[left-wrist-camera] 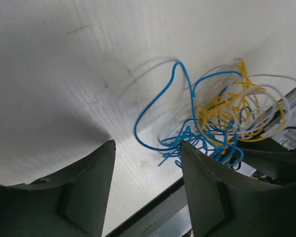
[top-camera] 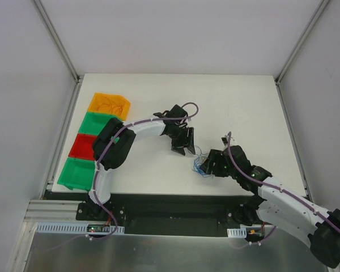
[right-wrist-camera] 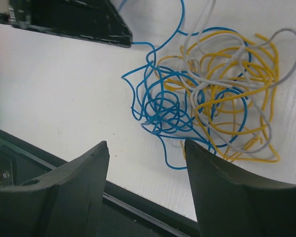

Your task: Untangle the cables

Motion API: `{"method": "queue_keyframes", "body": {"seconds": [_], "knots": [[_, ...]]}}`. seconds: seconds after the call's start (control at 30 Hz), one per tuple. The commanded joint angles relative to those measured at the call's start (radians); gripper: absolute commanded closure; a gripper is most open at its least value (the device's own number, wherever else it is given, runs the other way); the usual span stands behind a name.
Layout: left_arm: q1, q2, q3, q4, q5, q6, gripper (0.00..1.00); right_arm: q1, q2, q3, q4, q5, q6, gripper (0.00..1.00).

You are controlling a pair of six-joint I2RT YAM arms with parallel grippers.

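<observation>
Tangled cables (right-wrist-camera: 212, 98) on table (top-camera: 158, 96), left pincer (left-wrist-camera: 147, 144) parted, right pincer (right-wrist-camera: 147, 143) parted

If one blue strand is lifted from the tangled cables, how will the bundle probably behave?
Probably floppy: the cables are very thin and lie in loose curls, so a lifted strand should droop. Blue, yellow and grey loops interlock, so the whole clump would likely follow. It looks light, so a push may slide it across the table.

Cables (top-camera: 199, 165) beside right end effector (top-camera: 208, 165), contact unclear.
</observation>
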Motion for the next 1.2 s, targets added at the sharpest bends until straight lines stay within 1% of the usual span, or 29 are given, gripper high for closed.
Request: {"method": "queue_keyframes", "body": {"seconds": [0.0, 0.03, 0.1, 0.13, 0.2, 0.4, 0.47, 0.57, 0.6, 0.67, 0.7, 0.73, 0.77, 0.83, 0.87, 0.93, 1.07, 1.17], "knots": [[-0.013, 0.011, 0.027, 0.034, 0.061, 0.022, 0.56, 0.037, 0.021, 0.058, 0.028, -0.016, -0.024, 0.34], [-0.013, 0.009, 0.030, 0.037, 0.066, 0.042, 0.68, 0.057, 0.023, 0.063, 0.031, -0.014, -0.025, 0.34], [-0.013, 0.000, 0.038, 0.037, 0.066, 0.071, 0.84, 0.091, 0.023, 0.072, 0.011, 0.006, -0.021, 0.34], [-0.012, -0.010, 0.037, 0.035, 0.054, 0.077, 0.91, 0.108, 0.024, 0.080, -0.020, 0.094, -0.006, 0.34], [-0.013, -0.035, 0.032, 0.035, 0.040, 0.095, 1.00, 0.122, 0.035, 0.098, -0.093, 0.203, 0.054, 0.33], [-0.016, -0.142, 0.007, 0.049, -0.001, 0.129, 1.00, 0.122, 0.116, 0.133, -0.127, 0.360, 0.203, 0.19], [-0.022, -0.179, 0.004, 0.051, -0.023, 0.142, 1.00, 0.120, 0.158, 0.155, -0.124, 0.376, 0.215, 0.19], [-0.025, -0.227, -0.008, 0.051, -0.058, 0.149, 1.00, 0.122, 0.204, 0.184, -0.109, 0.356, 0.212, 0.21], [-0.024, -0.234, -0.008, 0.049, -0.055, 0.148, 0.95, 0.123, 0.210, 0.182, -0.101, 0.354, 0.212, 0.21], [-0.025, -0.242, -0.014, 0.049, -0.055, 0.137, 0.62, 0.123, 0.205, 0.173, -0.097, 0.363, 0.215, 0.21], [-0.024, -0.238, -0.016, 0.048, -0.052, 0.123, 0.48, 0.122, 0.198, 0.167, -0.097, 0.366, 0.217, 0.21], [-0.024, -0.224, -0.014, 0.046, -0.043, 0.114, 0.38, 0.123, 0.186, 0.163, -0.097, 0.369, 0.217, 0.21], [-0.022, -0.212, -0.011, 0.048, -0.035, 0.103, 0.34, 0.123, 0.166, 0.158, -0.098, 0.372, 0.215, 0.21], [-0.015, -0.187, -0.008, 0.049, 0.003, 0.074, 0.30, 0.123, 0.121, 0.149, -0.104, 0.374, 0.209, 0.21], [-0.007, -0.172, -0.003, 0.051, 0.023, 0.060, 0.27, 0.122, 0.097, 0.143, -0.104, 0.374, 0.202, 0.21], [0.010, -0.152, 0.000, 0.061, 0.066, 0.036, 0.27, 0.123, 0.038, 0.126, -0.104, 0.386, 0.197, 0.21], [0.045, -0.127, -0.046, 0.119, 0.107, -0.027, 0.27, 0.123, -0.060, 0.080, -0.112, 0.412, 0.200, 0.21], [0.057, -0.104, -0.091, 0.175, 0.143, -0.099, 0.23, 0.123, -0.107, 0.060, -0.123, 0.409, 0.202, 0.21]]}}
